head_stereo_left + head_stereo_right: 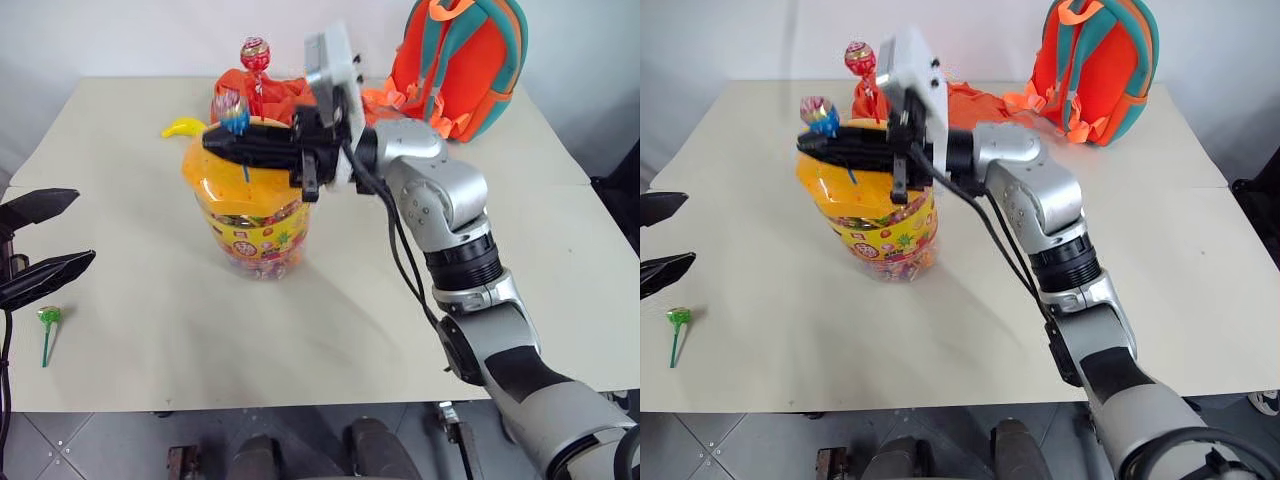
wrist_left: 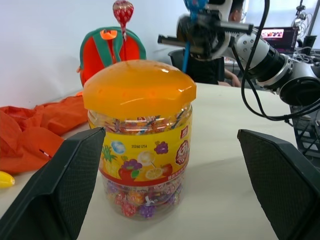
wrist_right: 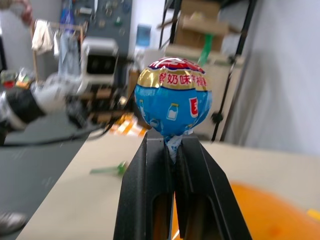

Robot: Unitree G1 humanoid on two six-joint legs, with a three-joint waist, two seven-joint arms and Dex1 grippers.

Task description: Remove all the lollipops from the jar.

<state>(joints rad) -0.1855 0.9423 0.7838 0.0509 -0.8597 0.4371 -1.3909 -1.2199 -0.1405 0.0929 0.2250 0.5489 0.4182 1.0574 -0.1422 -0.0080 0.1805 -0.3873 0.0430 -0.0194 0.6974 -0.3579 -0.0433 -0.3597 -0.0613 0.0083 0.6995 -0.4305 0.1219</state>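
The jar point(image 1: 255, 235) is a clear tub of sweets with a domed orange lid point(image 1: 235, 165), standing mid-table. My right gripper point(image 1: 213, 138) reaches in from the right above the lid, shut on the blue lollipop point(image 1: 232, 111) just under its ball point(image 3: 172, 105). Its stick point(image 1: 245, 172) hangs down to the lid; whether the tip is still in a hole I cannot tell. The red lollipop point(image 1: 255, 52) stands upright from the lid's far side. The green lollipop point(image 1: 47, 320) lies on the table at the front left. My left gripper point(image 1: 45, 238) is open, left of the jar.
An orange-teal backpack point(image 1: 460, 60) stands at the back right of the table point(image 1: 350, 330). Crumpled orange cloth point(image 1: 280, 95) lies behind the jar, and a yellow banana toy point(image 1: 183, 127) lies to its left. The table's front edge runs close to the green lollipop.
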